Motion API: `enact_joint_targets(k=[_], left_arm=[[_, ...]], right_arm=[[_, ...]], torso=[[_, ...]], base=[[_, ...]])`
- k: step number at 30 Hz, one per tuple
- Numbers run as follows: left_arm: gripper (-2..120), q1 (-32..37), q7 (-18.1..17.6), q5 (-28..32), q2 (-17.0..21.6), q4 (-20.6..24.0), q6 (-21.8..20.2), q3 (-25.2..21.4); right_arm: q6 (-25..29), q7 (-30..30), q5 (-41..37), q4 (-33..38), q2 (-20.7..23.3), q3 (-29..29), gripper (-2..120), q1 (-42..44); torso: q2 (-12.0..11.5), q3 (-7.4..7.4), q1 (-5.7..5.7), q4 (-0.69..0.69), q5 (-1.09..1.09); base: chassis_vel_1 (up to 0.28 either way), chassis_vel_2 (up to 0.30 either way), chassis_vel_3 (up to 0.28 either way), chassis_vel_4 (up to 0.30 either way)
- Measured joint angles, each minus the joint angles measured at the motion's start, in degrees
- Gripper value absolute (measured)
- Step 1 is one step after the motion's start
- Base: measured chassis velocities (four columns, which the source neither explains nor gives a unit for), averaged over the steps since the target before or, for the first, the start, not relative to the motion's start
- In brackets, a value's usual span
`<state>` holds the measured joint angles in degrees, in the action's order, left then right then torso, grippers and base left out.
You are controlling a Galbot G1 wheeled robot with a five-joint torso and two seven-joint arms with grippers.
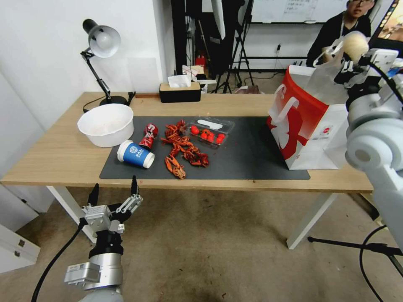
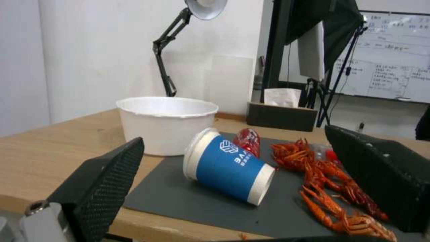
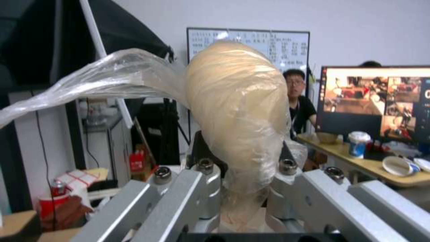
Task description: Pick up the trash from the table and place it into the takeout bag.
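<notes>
Right hand (image 1: 350, 54) is gripping a crumpled beige plastic-wrapped wad (image 1: 355, 45) above the takeout bag (image 1: 312, 126); it looks light, soft and compressible. Left hand (image 1: 113, 197) is hovering open before the worktop (image 1: 50, 159).

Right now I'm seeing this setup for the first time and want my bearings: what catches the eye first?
The red and white paper bag at the table's right end, with the right gripper holding a beige wad wrapped in clear plastic above it. On the dark mat lie red crayfish shells and a tipped blue cup; the left gripper waits open before the table's front edge.
</notes>
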<state>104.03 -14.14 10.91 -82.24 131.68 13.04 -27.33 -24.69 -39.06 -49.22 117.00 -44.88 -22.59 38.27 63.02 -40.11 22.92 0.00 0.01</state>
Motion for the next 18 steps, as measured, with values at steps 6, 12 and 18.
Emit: enact_joint_targets(k=[6,12,18], left_arm=[[100,-0.03,0.00,-0.03,-0.10,-0.34,0.11,0.04],[100,-0.21,-1.19,0.05,-0.12,-0.29,-0.42,0.00],[100,-0.05,-1.33,0.01,0.00,-0.16,-0.68,0.00]], right_arm=[[-2.73,-0.82,-2.08,-0.94,-0.21,0.34,9,0.00],[-3.20,-1.19,-2.22,-1.75,-0.35,0.38,28,0.62],[-3.92,-1.45,-2.79,-1.67,-0.18,0.29,55,1.10]], torso=[[0.00,0.00,0.00,0.00,0.00],[0.00,0.00,0.00,0.00,-0.01],[0.00,0.00,0.00,0.00,0.00]], base=[[0.000,0.000,0.000,0.000],[0.000,0.000,0.000,0.000],[0.000,0.000,0.000,0.000]])
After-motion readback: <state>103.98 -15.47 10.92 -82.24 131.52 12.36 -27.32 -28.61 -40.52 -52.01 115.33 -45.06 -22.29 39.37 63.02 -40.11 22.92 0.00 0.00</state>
